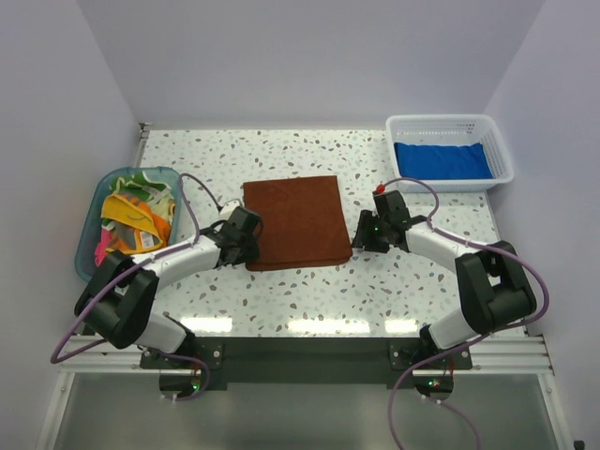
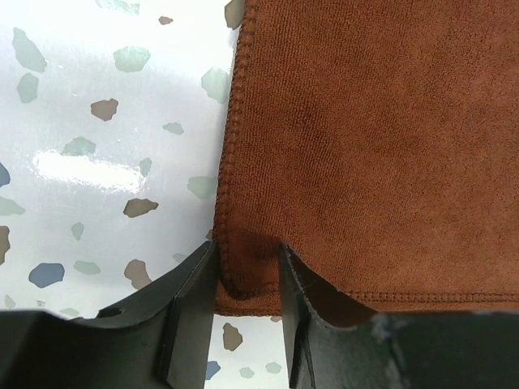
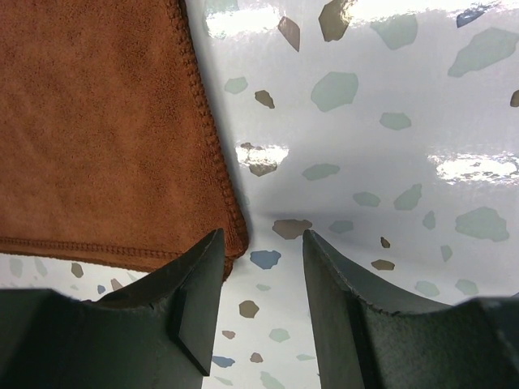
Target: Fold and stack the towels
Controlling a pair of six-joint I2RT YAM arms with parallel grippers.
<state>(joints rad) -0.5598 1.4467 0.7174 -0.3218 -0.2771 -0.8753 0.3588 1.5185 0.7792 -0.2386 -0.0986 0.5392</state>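
- The brown towel (image 1: 295, 220) lies flat and double-layered in the middle of the table (image 1: 309, 300). I see one fold in it already.
- My left gripper (image 2: 247, 263) is down at its near-left corner with a jaw on either side. The corner sits in the narrow gap between them, but I cannot tell whether they have bitten on it.
- My right gripper (image 3: 261, 243) is at the near-right corner with its jaws spread. The corner only reaches the tip of one finger, and bare table shows between the two, so nothing is held there.
- Further out, a blue towel (image 1: 441, 159) lies flat in the basket (image 1: 502, 150) at the far right corner. It looks folded to me, so I count it as the start of the stack.
- At the left edge, the tub (image 1: 89, 225) holds a loose heap of patterned towels (image 1: 136, 216) in yellow, green, orange and pink, none of them folded.
- I judge the task is early: one towel looks done, the brown one is folded once and about to be gripped, and the heap is still to come.
- For the brown towel, what is left is seating both corners, folding it over again and moving it to the basket.
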